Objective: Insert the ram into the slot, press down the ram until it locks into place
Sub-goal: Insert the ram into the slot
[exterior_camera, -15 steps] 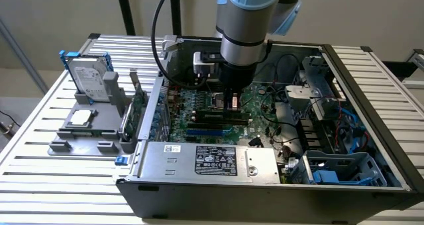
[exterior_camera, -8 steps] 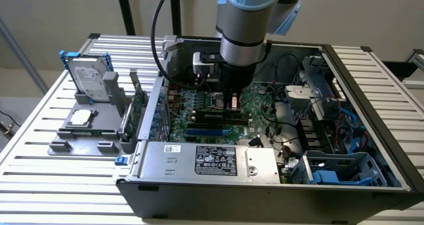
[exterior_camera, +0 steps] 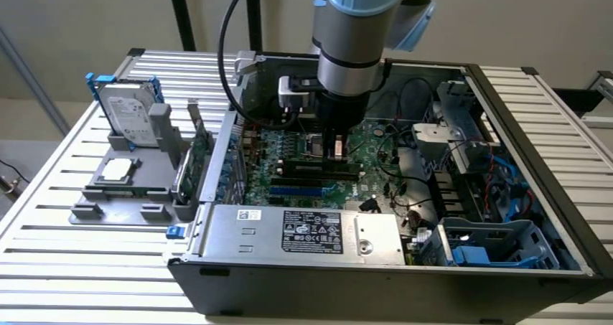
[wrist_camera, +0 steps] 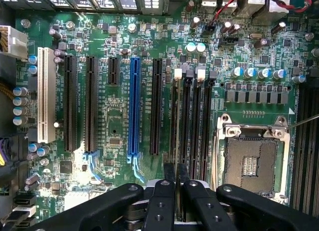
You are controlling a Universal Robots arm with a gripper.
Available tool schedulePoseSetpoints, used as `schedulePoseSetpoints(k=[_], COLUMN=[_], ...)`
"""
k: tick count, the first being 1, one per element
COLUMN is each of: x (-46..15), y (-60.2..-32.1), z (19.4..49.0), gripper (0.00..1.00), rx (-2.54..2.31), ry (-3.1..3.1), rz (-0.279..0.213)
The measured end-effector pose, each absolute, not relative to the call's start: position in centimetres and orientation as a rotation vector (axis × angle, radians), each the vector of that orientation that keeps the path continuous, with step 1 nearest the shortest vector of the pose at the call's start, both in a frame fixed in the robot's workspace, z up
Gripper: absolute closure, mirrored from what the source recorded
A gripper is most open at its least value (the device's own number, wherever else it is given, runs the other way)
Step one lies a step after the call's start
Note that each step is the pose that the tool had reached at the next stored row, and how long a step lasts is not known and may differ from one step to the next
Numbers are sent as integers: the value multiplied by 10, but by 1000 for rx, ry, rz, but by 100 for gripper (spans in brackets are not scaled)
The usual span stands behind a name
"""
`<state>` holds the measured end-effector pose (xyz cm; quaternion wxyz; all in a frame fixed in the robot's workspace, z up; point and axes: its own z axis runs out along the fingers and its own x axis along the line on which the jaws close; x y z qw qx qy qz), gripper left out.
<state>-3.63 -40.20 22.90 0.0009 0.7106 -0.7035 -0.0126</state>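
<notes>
Main risk, as we judge it: ram [exterior_camera: 334, 150] goes down skewed or off the slot [wrist_camera: 173, 121], so one end seats, the clips [wrist_camera: 178, 74] don't latch, & pressing harder flexes the mobo [wrist_camera: 114, 116]. The neighbour slots [wrist_camera: 195, 121] sit v. close on the side toward the CPU socket [wrist_camera: 251, 164], so a small offset could land it in the wrong one. End effector [wrist_camera: 175, 186] hangs over the slot bank, near the socket. Its fingers [wrist_camera: 163, 191] are nearly together, pinching a thin strip we take for the ram, edge-on, above the slot & apparently not yet seated.
</notes>
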Motion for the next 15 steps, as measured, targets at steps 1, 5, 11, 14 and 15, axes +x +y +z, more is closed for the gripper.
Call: schedulePoseSetpoints(k=[1, 5, 11, 14, 15], x=[-36, -37, -38, -38, -38], y=[-402, -402, -401, -401, -401], z=[229, 228, 228, 227, 227], gripper=[87, 87, 87, 87, 87], rx=[2231, 2228, 2218, 2212, 2211], ry=[-2209, -2215, -2226, -2232, -2234], rz=[-39, -37, -35, -35, -35])
